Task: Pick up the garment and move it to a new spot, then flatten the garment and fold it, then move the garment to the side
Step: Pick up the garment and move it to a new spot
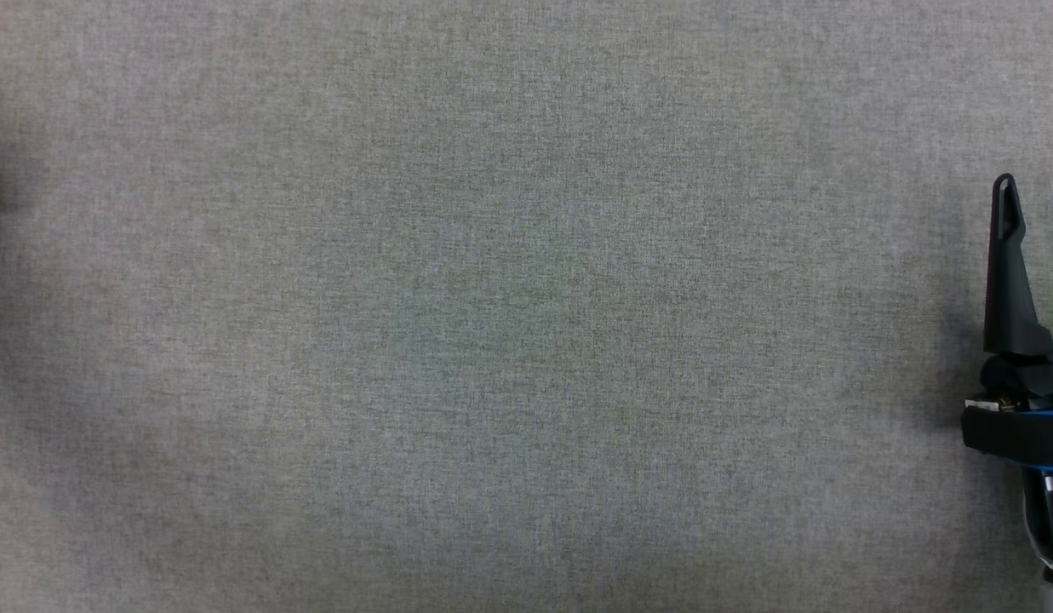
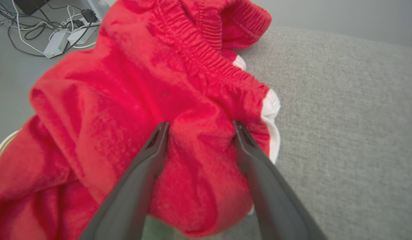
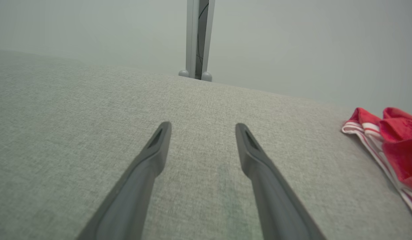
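A crumpled red garment (image 2: 142, 83) with an elastic waistband and white side stripes lies at the edge of the grey fabric surface (image 2: 342, 116). My left gripper (image 2: 199, 125) is open, its two fingertips pressed into the cloth on either side of a red bulge. My right gripper (image 3: 202, 125) is open over bare grey fabric with nothing between its fingers. Another red garment (image 3: 397, 143) lies far off to the right in the right wrist view. In the head view, one dark right finger (image 1: 1007, 272) stands at the right edge.
Beyond the surface's edge, cables and white power adapters (image 2: 59, 36) lie on the floor. A grey post (image 3: 197, 36) rises behind the far edge. The grey surface (image 1: 492, 298) spreads wide across the head view.
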